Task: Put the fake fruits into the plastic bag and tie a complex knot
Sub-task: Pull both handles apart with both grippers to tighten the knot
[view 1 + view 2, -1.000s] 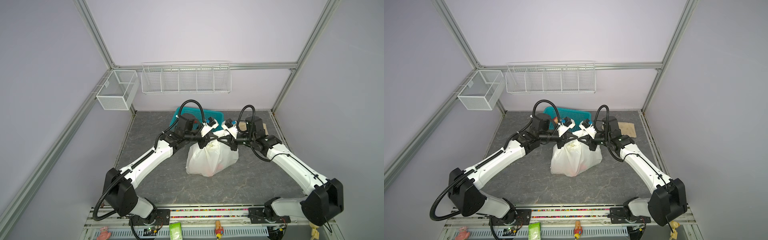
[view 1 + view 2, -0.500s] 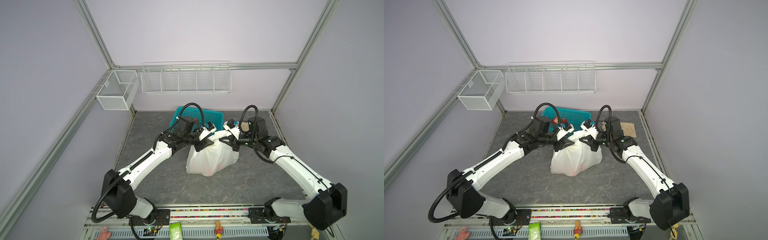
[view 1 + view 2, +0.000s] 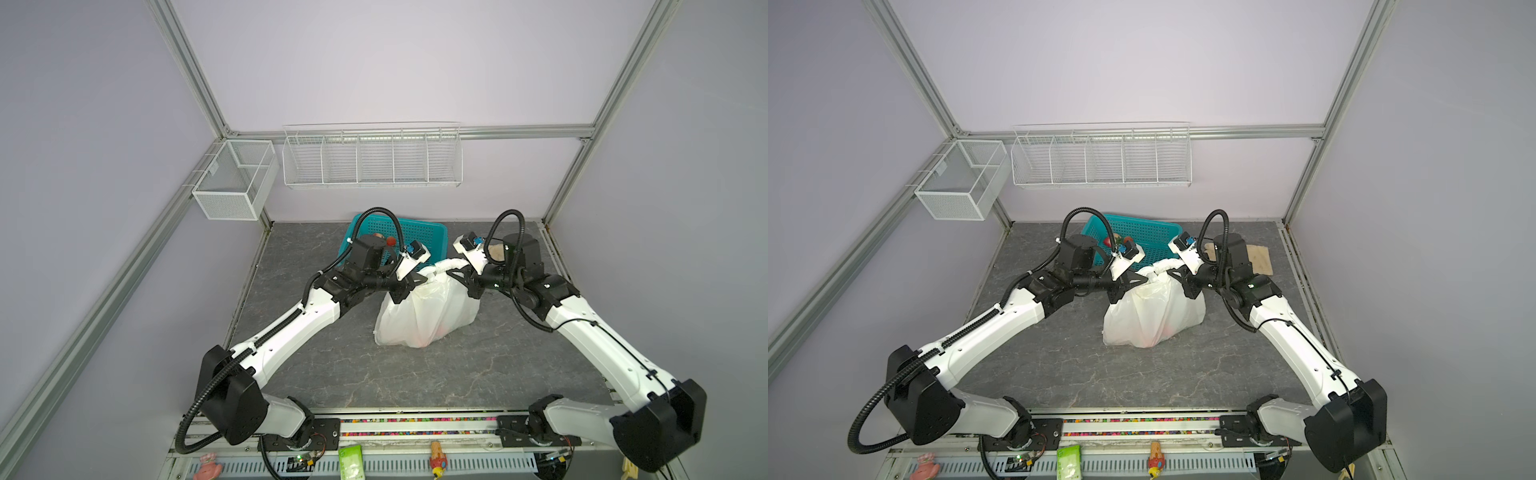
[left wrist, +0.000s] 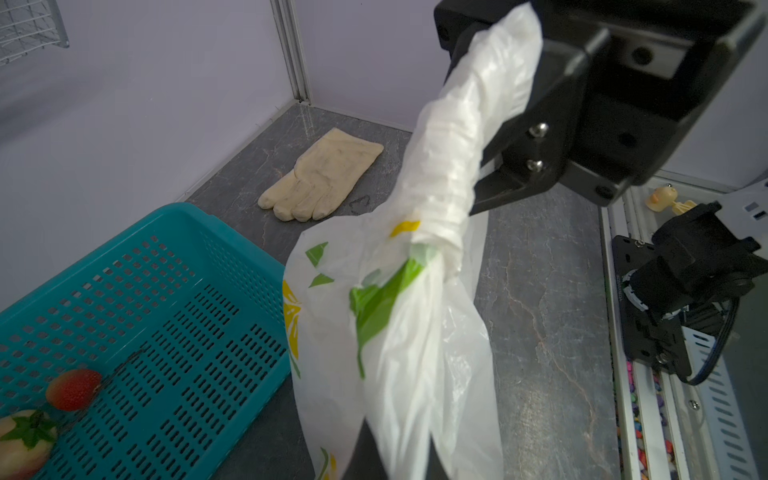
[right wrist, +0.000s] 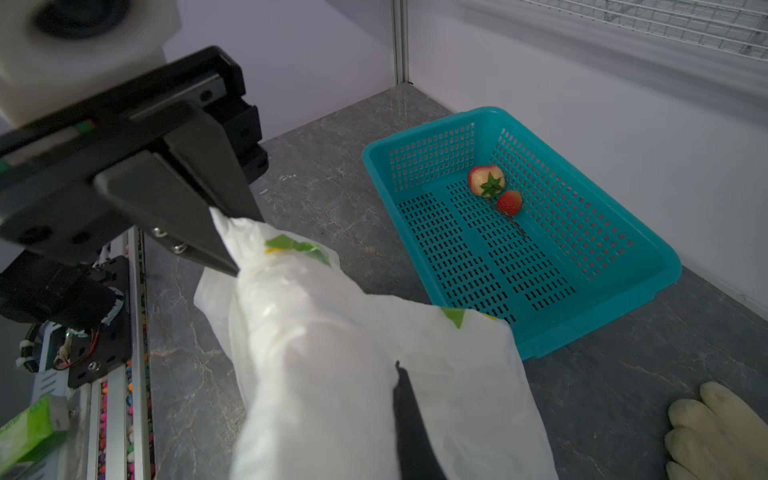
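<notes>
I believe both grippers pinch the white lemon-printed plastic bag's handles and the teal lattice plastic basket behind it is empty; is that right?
Not empty: the right wrist view shows the teal lattice plastic basket holding a red strawberry and a cream-red fruit. The left gripper and right gripper do pinch the plastic bag's handles.

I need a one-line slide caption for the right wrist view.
Left gripper pinches a twisted handle of the bag; two fruits lie in the basket.

White lemon-and-leaf-printed bag [image 3: 424, 316], teal lattice basket [image 3: 419, 232]
</notes>
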You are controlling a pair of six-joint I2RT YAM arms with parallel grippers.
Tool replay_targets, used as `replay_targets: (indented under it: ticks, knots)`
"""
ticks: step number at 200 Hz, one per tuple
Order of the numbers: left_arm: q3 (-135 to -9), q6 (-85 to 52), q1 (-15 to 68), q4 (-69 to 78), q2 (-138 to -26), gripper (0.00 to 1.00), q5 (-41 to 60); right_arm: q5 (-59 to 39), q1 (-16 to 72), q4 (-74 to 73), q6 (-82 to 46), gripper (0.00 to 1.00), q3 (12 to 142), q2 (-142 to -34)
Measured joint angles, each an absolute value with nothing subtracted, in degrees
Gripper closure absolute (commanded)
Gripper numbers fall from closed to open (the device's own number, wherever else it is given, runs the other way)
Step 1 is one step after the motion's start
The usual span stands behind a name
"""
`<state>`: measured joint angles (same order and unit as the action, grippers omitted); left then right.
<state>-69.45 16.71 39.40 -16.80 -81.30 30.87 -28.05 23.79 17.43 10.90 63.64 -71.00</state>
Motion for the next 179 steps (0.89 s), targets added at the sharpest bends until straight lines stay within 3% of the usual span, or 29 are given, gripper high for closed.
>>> replay_targets:
  ticks: [131,179]
  knots:
    - [-67.2,8.36,43.44,-8.32,-82.85,1.0,28.18,-19.64,30.06,-3.29,-7.49,0.94,54.61,-71.26]
    - [-66.57,3.77,46.17,-3.29,-84.05,0.89,27.86,-16.51,30.57,-10.81,-11.14,0.94,51.24,-71.29]
